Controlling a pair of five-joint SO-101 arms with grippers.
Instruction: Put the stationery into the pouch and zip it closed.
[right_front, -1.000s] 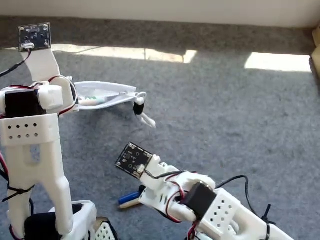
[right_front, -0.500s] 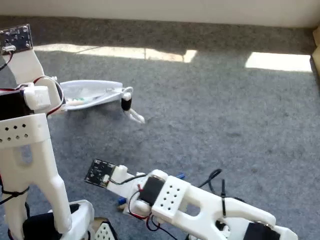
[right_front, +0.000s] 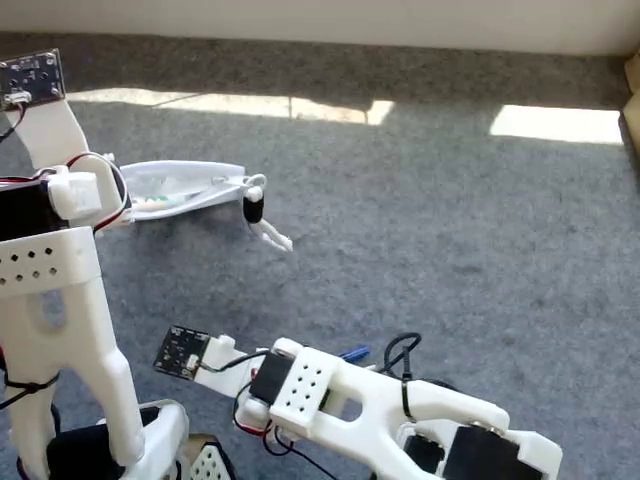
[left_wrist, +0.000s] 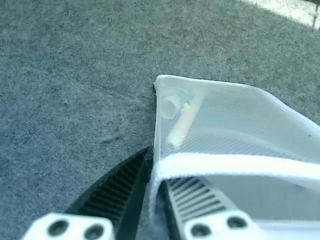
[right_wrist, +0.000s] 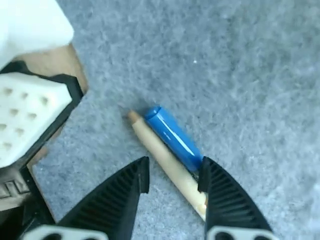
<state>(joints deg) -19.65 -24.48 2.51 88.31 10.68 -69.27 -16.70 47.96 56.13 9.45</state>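
Your left gripper is clamped on the pouch rim, far left. Your right gripper hangs open over the blue pen and pencil, near side.

Was daylit from beyond the pouch. Showed two sun patches burned out to white on the carpet behind the pouch. Lay in flat, even shade around and in front of the pouch. Threw only a faint soft shadow just under the pouch. Glared pale along the pouch's rim in the left wrist view.
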